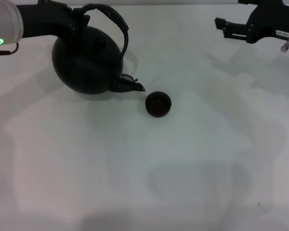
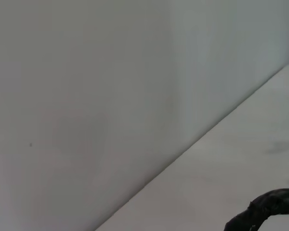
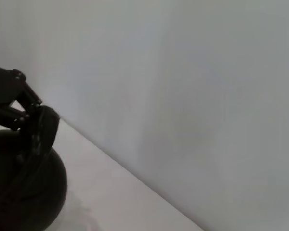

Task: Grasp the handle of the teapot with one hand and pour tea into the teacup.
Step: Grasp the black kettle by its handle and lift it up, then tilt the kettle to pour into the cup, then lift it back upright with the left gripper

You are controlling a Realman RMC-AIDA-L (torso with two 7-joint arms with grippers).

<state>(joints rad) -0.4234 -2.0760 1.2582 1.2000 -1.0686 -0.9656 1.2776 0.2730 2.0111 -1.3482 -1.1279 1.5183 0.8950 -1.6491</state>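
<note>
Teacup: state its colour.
Black, matching the teapot; the teacup shows best in the head view.

L arm comes in from the upper left of the head view, pale forearm w/ a green ring light, black wrist running right to the left gripper [image 1: 79, 21], which is clamped on the handle [image 1: 116, 26] at its top, near the arm side. In the right wrist view the left gripper [image 3: 31, 115] shows close up, dark linkage closed on the bail. R arm sits top right, right gripper [image 1: 221, 25] pointing left, fingers apart, holding nothing.
</note>
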